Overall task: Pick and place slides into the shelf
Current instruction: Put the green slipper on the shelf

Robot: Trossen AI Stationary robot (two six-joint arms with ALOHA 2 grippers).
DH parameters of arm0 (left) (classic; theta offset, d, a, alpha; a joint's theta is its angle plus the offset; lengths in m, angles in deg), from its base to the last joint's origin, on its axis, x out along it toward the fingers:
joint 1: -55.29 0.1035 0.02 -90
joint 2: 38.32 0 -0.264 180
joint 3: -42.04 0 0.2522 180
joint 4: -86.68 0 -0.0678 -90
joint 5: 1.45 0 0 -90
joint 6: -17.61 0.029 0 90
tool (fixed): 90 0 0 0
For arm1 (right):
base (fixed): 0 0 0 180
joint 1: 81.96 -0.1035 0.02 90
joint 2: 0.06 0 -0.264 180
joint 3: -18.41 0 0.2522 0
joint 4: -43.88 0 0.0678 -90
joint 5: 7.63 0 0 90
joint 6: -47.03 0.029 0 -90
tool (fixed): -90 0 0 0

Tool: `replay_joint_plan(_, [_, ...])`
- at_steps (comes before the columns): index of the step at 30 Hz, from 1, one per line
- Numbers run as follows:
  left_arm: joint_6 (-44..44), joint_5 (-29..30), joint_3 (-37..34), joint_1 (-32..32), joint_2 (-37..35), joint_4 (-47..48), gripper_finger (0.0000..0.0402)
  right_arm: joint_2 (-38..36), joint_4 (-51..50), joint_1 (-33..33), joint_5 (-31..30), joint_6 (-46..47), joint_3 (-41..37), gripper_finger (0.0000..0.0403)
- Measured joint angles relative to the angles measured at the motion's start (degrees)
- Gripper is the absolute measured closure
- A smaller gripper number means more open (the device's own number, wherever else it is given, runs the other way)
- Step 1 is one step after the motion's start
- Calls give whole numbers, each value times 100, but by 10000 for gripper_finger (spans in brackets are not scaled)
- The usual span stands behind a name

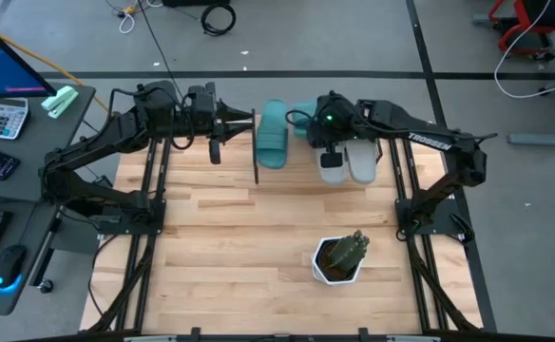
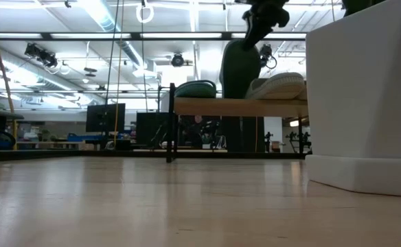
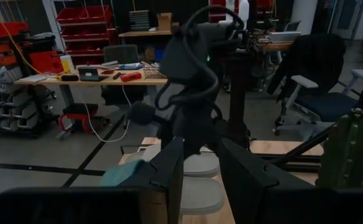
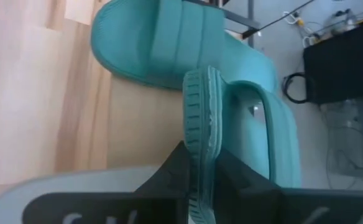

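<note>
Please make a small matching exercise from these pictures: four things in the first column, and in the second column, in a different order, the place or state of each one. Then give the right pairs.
Column 1
1. right gripper
2. flat teal slide
3. grey slides
4. cactus pot

Column 2
A. lying on the shelf, at its left end
B. standing on the table nearer the front, right of the middle
C. shut on the edge of the second teal slide
D. side by side on the shelf, at its right end

Pairs: 1-C, 2-A, 3-D, 4-B
</note>
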Motion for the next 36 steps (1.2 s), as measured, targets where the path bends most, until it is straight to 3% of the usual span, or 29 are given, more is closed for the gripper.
replay_joint_plan(9, [-2, -1, 0, 0, 0, 0, 294, -316, 246, -173, -177, 421, 0, 368])
replay_joint_plan(15, [-4, 1, 0, 0, 0, -2, 294, -408, 903, -538, -126, 1433, 2, 368])
replay_joint_plan(36, [0, -1, 0, 2, 0, 31, 294, 8, 896, -960, -700, 3393, -418, 368])
